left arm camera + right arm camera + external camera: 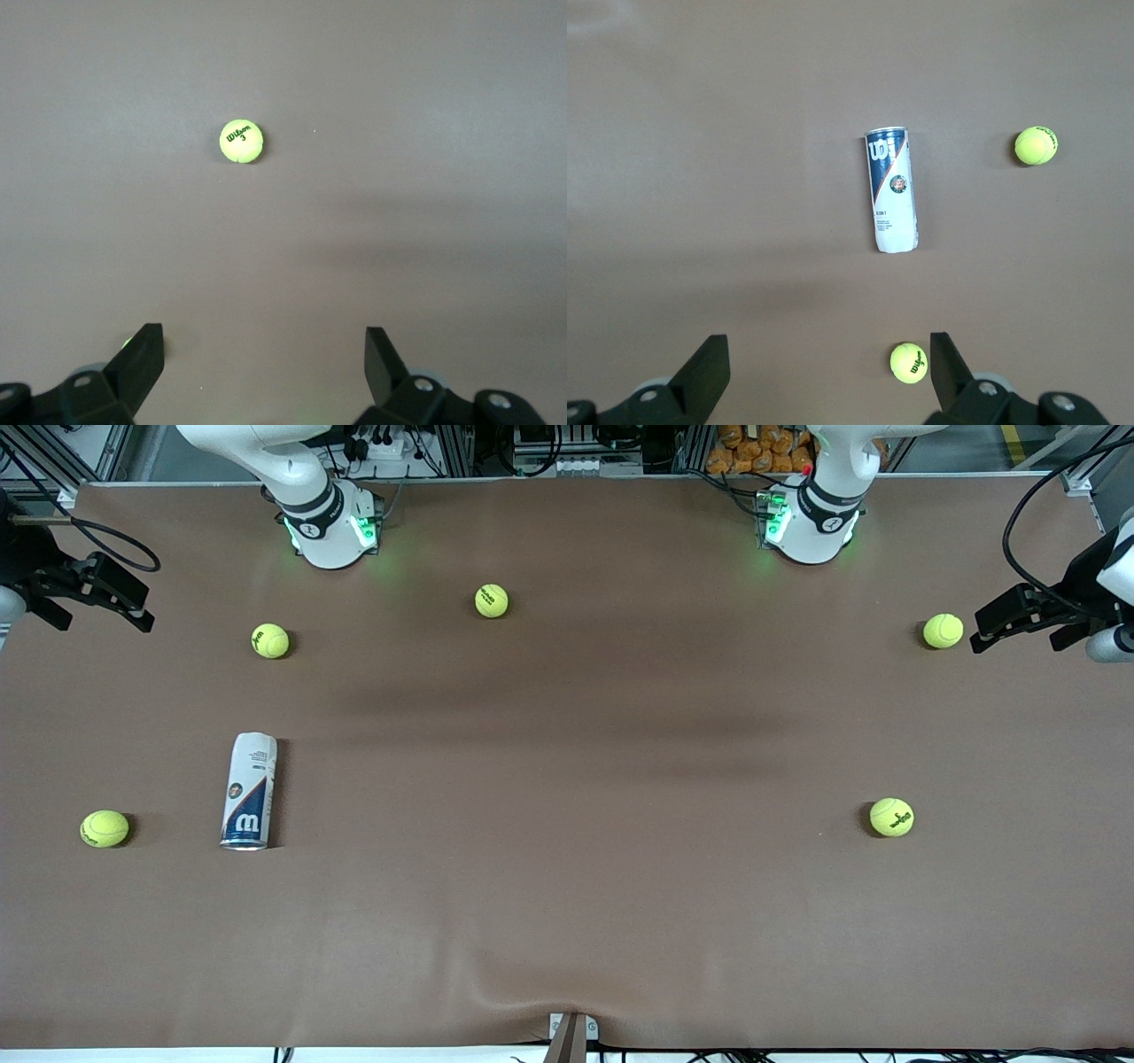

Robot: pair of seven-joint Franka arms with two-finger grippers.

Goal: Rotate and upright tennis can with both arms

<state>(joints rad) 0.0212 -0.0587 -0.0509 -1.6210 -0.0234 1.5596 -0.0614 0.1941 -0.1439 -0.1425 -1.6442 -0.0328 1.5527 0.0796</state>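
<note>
The tennis can (247, 791) lies on its side on the brown table toward the right arm's end, with its white end pointing to the robots and its navy "W" end nearer the front camera. It also shows in the right wrist view (891, 189). My right gripper (99, 613) hangs open and empty over the table's edge at the right arm's end, well apart from the can; its fingers (709, 365) stand wide apart. My left gripper (1019, 633) hangs open and empty over the left arm's end, its fingers (383, 354) wide apart.
Several yellow-green tennis balls lie scattered: one beside the can toward the right arm's end (104, 828), one farther from the camera than the can (270, 640), one mid-table near the bases (492, 600), and two toward the left arm's end (943, 631) (891, 817).
</note>
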